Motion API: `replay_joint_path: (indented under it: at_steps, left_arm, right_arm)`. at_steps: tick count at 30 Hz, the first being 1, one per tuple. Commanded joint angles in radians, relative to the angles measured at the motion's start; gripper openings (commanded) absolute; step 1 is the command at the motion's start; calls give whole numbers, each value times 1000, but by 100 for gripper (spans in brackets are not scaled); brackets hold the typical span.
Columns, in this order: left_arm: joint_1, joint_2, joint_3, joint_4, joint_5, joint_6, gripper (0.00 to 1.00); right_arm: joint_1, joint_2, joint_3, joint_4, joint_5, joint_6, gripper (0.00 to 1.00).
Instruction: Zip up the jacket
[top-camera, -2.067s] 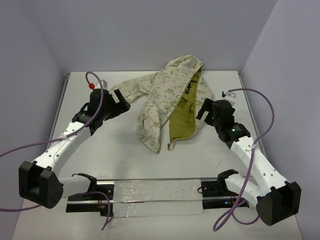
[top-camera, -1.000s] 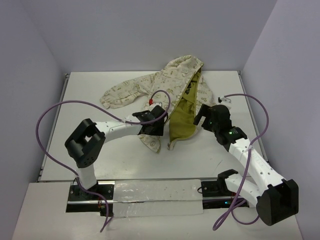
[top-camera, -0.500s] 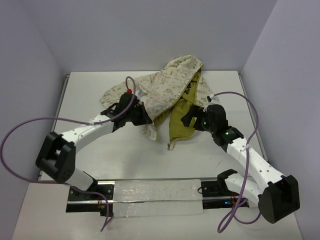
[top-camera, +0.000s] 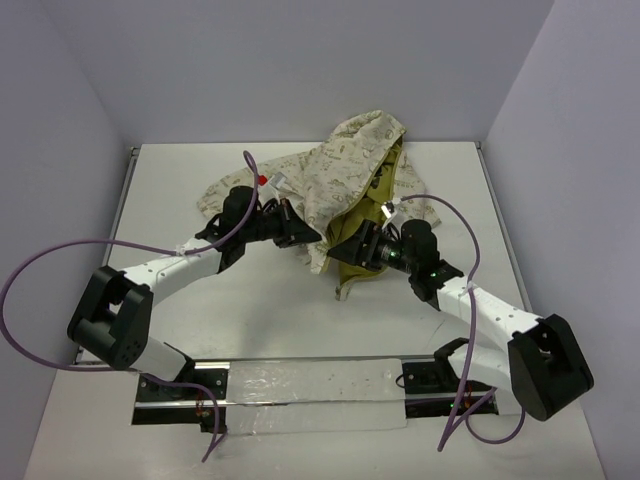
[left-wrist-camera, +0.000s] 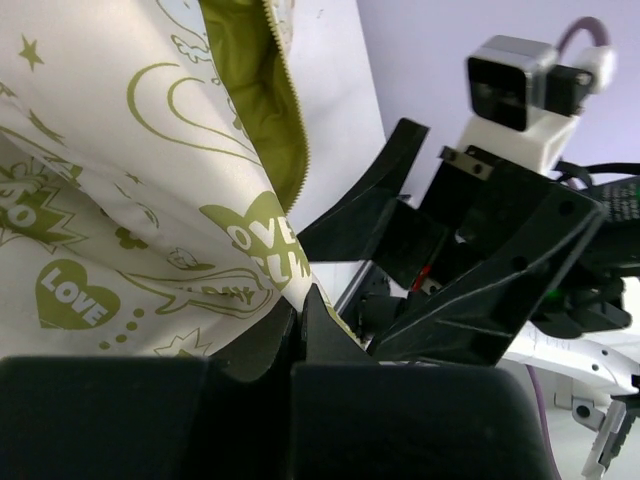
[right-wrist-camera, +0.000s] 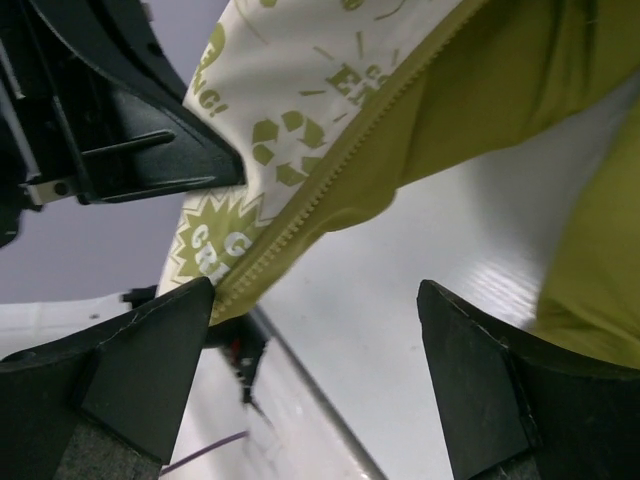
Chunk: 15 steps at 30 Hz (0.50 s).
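The cream fabric hooded jacket with olive-green print (left-wrist-camera: 120, 180) runs past the left wrist view's top and left edges. Its hem vanishes between the left end effector's (left-wrist-camera: 300, 322) blurred black fingers (left-wrist-camera: 335, 350). From above, its zipper slider is too small to find.

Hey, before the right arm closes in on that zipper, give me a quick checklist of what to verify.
1. Left gripper shut on the jacket panel: ok.
2. Right gripper open: ok.
3. Zipper teeth centred in the right gripper: not ok, the edge sits by one finger.
4. Slider located: cannot tell, none shows.
5. Grippers apart from each other: cannot tell, they are very close.
6. Other panel lying on the table: ok.
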Motion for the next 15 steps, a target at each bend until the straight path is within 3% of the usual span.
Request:
replay_joint_path:
  at_steps: [1, 6, 15]
  left_arm:
    - [2, 2, 20, 77, 29, -12, 0]
    - [2, 6, 23, 45, -16, 5, 0]
    - [2, 20, 14, 52, -38, 2, 0]
  right_arm:
    - [15, 15, -9, 198, -116, 87, 86]
    - [31, -27, -35, 215, -116, 118, 75]
    - [67, -43, -43, 207, -97, 131, 67]
